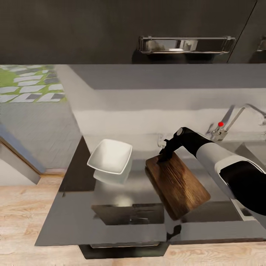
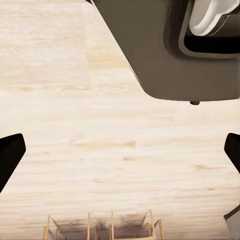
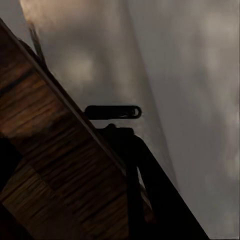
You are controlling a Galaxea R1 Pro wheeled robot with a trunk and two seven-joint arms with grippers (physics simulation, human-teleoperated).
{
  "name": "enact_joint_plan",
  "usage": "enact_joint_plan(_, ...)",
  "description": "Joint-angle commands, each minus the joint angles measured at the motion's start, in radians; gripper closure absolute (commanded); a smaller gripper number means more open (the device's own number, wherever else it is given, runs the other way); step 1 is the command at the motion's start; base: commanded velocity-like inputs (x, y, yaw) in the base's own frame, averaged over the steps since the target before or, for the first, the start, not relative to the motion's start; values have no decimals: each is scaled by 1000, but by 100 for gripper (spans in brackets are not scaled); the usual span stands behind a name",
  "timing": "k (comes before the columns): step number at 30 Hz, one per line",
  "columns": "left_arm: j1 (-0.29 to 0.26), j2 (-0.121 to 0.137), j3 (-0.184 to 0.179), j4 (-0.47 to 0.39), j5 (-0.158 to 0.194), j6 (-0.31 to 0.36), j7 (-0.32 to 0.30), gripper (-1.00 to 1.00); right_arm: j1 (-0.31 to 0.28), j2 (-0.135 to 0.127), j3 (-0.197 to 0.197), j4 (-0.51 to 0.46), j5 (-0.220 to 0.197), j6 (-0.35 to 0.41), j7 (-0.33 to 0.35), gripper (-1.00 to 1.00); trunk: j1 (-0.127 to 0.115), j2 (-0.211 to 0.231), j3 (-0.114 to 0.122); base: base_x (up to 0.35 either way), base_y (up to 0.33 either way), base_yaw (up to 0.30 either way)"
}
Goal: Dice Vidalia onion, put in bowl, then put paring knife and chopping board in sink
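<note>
Right hand (image 1: 163,158) pinching far edge of the chopping board (image 1: 179,184), lifted & tilted over the grey worktop (image 1: 122,221), approx centre-right; in right wrist view, board (image 3: 55,165) clamped between dark fingers (image 3: 150,185). White bowl (image 1: 110,156) just left of board, apart from it, on the worktop; tap (image 1: 231,123) w/ red knob (image 1: 221,124) far right by the sink (image 1: 255,147). Left hand (image 2: 120,150) spread wide, nothing between fingertips (image 2: 10,152), over pale wood floor (image 2: 75,125).
</note>
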Motion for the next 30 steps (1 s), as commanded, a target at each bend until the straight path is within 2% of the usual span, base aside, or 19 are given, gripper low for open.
enact_joint_plan(1,-1,0,0,2,1,-6,-2,-100,0,0,-4,-3,3,12,6,100,0,-2,0,-296,0,0)
enact_joint_plan(5,-1,0,0,2,1,-6,-2,-100,0,1,-4,-3,3,15,7,100,0,-2,7,-191,0,0)
enact_joint_plan(14,-1,0,0,1,1,-6,-2,-100,0,-1,-7,-4,1,17,10,100,0,-2,21,-18,0,0)
enact_joint_plan(17,-1,0,0,1,1,-6,-2,-100,0,-2,-9,-6,1,39,10,100,0,-2,25,0,0,0)
enact_joint_plan(21,-1,0,0,1,1,-6,-3,-100,0,-12,-11,-12,0,83,11,100,0,-2,32,0,0,0)
enact_joint_plan(30,-1,0,0,1,1,-6,-4,-100,0,-27,-11,-14,0,97,10,100,0,-2,46,0,0,0)
